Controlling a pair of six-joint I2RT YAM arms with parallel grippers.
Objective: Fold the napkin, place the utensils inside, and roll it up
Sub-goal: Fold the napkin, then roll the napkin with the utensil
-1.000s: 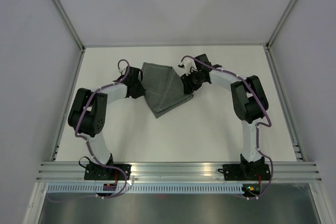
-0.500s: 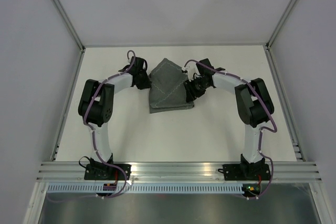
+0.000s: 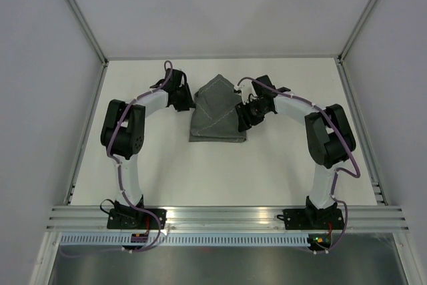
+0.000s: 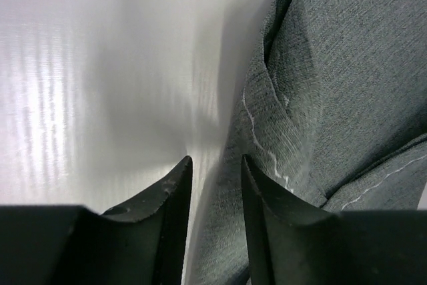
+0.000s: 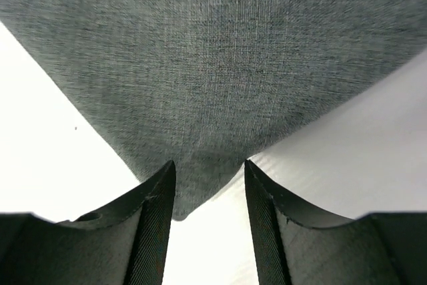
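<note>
Top view: the napkin lies folded near the worktop's far edge, mid-width, with the left end effector and right end effector flanking it. Left wrist: fingers parted, released, hem just beside them. Right wrist: parted around a napkin corner, not clenched; I'd lift both straight up to avoid dragging the fold.

Folded napkin lies on the table, left end effector and right end effector at its sides
</note>
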